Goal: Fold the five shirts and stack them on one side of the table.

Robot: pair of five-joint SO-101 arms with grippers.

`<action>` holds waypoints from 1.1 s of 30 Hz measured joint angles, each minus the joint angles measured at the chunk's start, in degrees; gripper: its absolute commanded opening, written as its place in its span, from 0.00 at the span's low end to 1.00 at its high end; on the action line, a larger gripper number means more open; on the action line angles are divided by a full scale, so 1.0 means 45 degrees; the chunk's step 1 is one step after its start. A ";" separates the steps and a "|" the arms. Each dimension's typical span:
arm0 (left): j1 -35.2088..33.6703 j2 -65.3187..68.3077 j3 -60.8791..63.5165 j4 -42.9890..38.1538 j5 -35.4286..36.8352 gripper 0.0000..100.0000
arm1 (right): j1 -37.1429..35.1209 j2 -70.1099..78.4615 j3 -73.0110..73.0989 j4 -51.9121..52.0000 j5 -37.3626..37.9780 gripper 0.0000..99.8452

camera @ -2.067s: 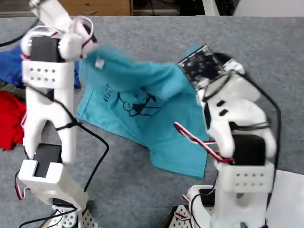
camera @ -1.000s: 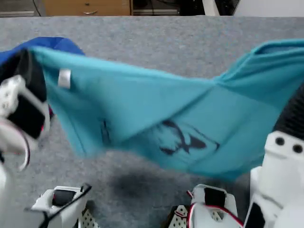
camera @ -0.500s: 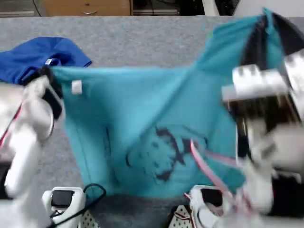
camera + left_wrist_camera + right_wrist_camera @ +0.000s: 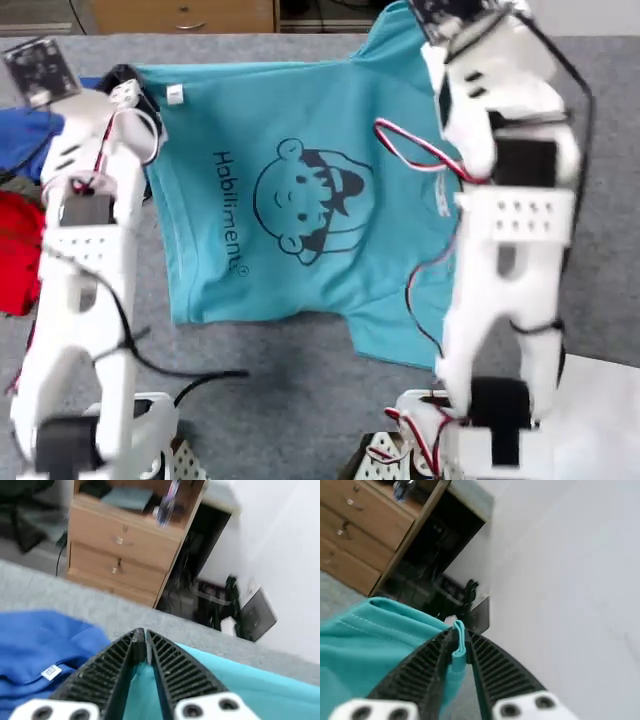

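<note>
A teal shirt (image 4: 300, 200) with a cartoon print lies spread face up across the middle of the table, its far edge lifted. My left gripper (image 4: 142, 647) is shut on the shirt's far left corner, seen in the high view as the left gripper (image 4: 127, 85). My right gripper (image 4: 457, 647) is shut on a teal fold at the shirt's far right corner, and the right arm (image 4: 500, 170) stretches over the shirt's right side. A blue shirt (image 4: 40, 640) lies crumpled beside the left gripper.
At the table's left edge lie the blue shirt (image 4: 20, 135) and a red shirt (image 4: 15, 255). A white sheet (image 4: 600, 400) sits at the near right corner. A wooden drawer unit (image 4: 120, 555) stands beyond the table's far edge.
Both arms had the teal shirt hoisted high and stretched between them; now they have swung toward the far edge and the shirt lies spread out, print up.
</note>
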 measured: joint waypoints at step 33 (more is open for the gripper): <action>0.0860 0.0586 0.0840 1.0061 -0.0821 0.02 | 0.1231 -0.8791 1.0081 0.6173 0.1289 0.00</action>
